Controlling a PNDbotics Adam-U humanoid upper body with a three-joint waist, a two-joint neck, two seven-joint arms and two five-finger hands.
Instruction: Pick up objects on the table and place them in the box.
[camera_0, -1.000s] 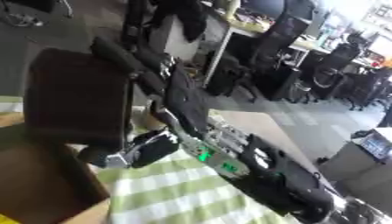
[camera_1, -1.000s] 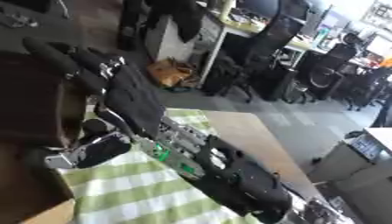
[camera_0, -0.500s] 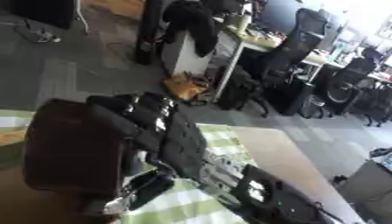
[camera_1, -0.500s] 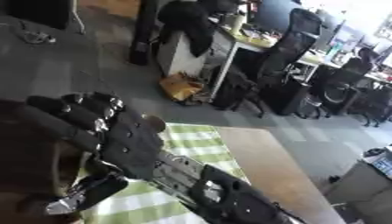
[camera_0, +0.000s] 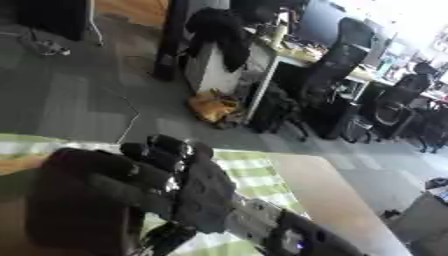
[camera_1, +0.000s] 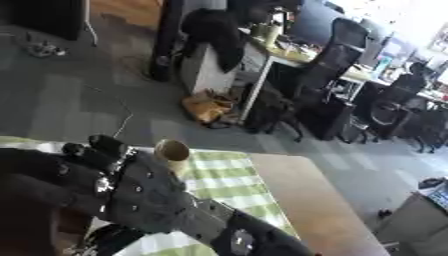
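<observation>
My robot's right hand (camera_0: 203, 192) reaches in from the near right, its fingers (camera_0: 166, 145) curled over the top edge of a large dark, boxy object (camera_0: 74, 210) held up in the near left of the left eye view. The head camera is tilted up toward the office beyond. The object hangs above a green-and-white striped cloth (camera_1: 223, 182) that covers the left part of the surface (camera_0: 319, 192); bare wood shows to the right. A small tan cylinder (camera_1: 172, 150) stands on the cloth just beyond the fingers, apparently another item waiting its turn. My left hand shows in neither view. I can pick out only part of the box; it lies low and to the left, beneath and behind the held object.

I read the step in hand as the carry to the box. To do it well I would tip the head down first, so that the whole rim of the box is in sight before I lower anything. The object is broad and gripped along one edge only, so it may swing. I would move slowly, keep it clear of the cylinder, and uncurl the fingers only once its lower edge is inside the walls.
</observation>
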